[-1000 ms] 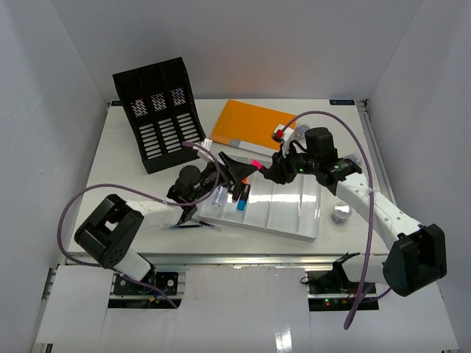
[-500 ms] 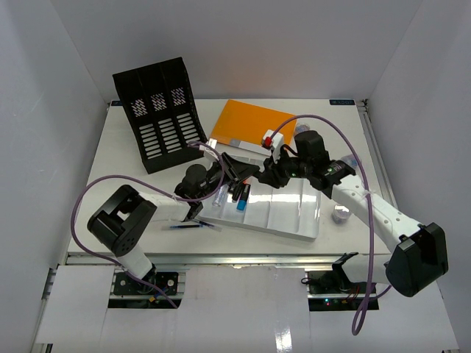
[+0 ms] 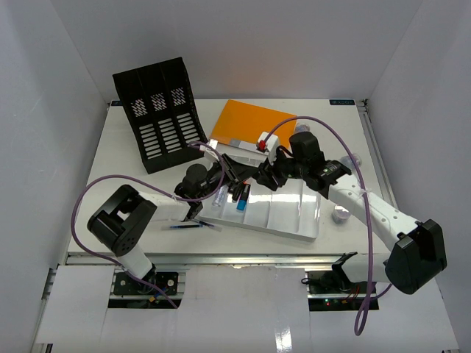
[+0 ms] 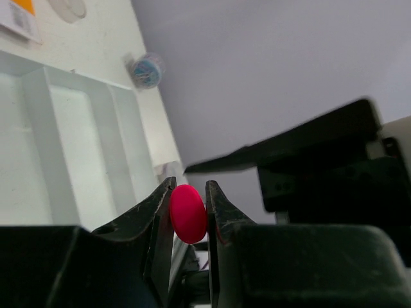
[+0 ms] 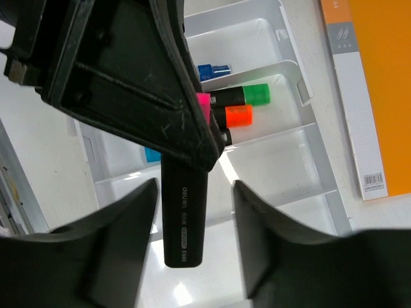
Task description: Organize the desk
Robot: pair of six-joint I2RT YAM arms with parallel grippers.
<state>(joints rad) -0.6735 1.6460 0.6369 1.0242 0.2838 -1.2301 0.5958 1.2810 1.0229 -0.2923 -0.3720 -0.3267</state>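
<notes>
White bench spans the whole view under both arms. Black file rack stands at far left, orange notebook flat at far centre, white compartment tray near the front. Both arms meet above the tray's middle. Left fingers pinched tight on the pink cap of a black marker, which is held off the tray. Right fingers spread wide, one on each side of the marker's barrel, gap showing on both sides. Green highlighter and orange highlighter lie side by side in one tray compartment.
</notes>
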